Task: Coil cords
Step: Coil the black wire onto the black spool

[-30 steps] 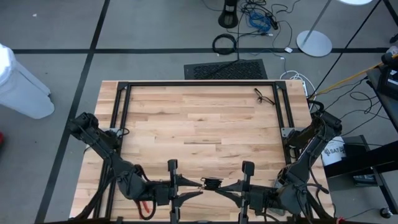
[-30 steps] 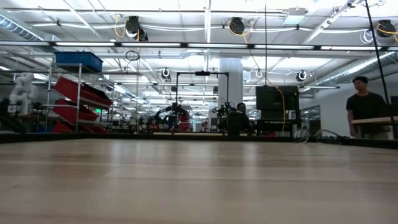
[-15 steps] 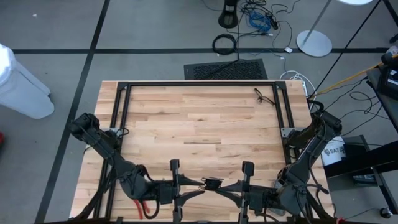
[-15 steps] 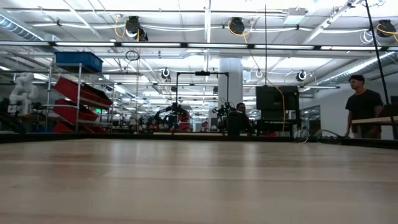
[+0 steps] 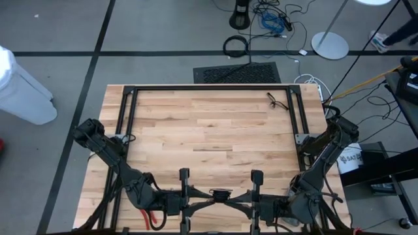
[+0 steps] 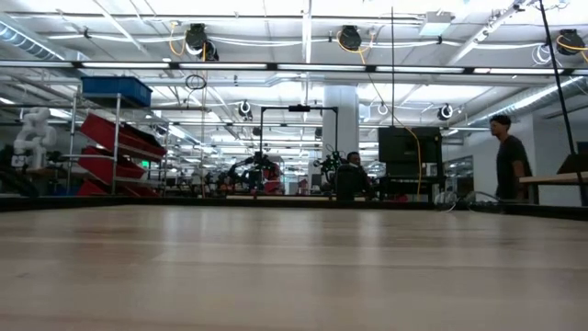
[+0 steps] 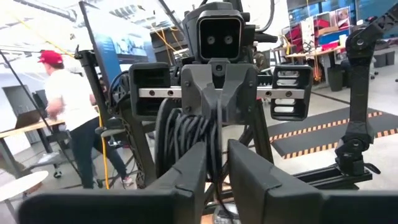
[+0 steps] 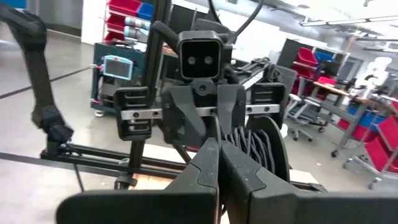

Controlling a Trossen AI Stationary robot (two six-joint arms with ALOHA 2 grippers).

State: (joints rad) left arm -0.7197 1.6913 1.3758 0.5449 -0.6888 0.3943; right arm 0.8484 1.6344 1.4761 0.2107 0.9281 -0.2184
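Note:
The cords show as one bundle of thin black loops point(image 5: 221, 194), held above the table's near edge between my two grippers, which point level at each other. In the left wrist view the coil point(image 7: 183, 134) hangs in front of my left gripper point(image 7: 216, 171); my right gripper point(image 7: 217, 112) faces it from behind. My right gripper point(image 8: 219, 163) is shut, with the coil point(image 8: 258, 146) just past its tips. Another thin black wire-like piece point(image 5: 279, 101) lies flat on the table at the far right. The low view shows neither gripper. My left gripper comes level from the table's left, with coil strands point(image 7: 214, 158) running between its two fingers, which stand close on either side. The coil hangs clear of the table. My right gripper pinches the coil's strands point(image 8: 239, 149) between its shut fingers, coming level from the table's right. Its own fingers hide the exact spot.
A black metal frame point(image 5: 209, 88) runs round the wooden tabletop point(image 5: 209, 130). On the floor beyond the far edge lie a thick black cable ring point(image 5: 236, 46), a dark mat point(image 5: 236, 72) and loose cables. A person point(image 6: 508, 161) stands in the room behind.

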